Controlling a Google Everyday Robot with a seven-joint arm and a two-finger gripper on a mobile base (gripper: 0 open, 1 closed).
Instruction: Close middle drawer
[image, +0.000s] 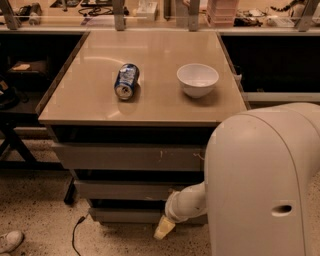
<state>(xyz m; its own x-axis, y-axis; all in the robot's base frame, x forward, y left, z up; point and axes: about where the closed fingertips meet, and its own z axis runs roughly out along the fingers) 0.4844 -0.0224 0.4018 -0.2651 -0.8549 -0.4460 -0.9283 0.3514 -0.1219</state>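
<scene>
So the step here was just the shove. The middle drawer (125, 190), a wide shallow plain grey front, sat up and to the left of the robot's cream-coloured gripper (164, 228). It was sandwiched between the taller scratched grey drawer front (130, 157) above and the narrower grey bottom front (125, 215) below. To me it looked nearly flush, maybe a hair proud.

If I were driving, I'd lift the gripper off floor level and plant it flat on that front, nearer the centre than the right end. Then push straight in, slowly, so the box doesn't rack sideways. I'd also mind the bottom front, since it was the closest thing to the tip.

Pose-wise, the white forearm (187, 202) poked out from behind the big rounded white robot body (265, 185), angled down and left. The tip hung low, in front of the bottom front's right part. I couldn't make out whether the gripper was spread or pinched together.
</scene>
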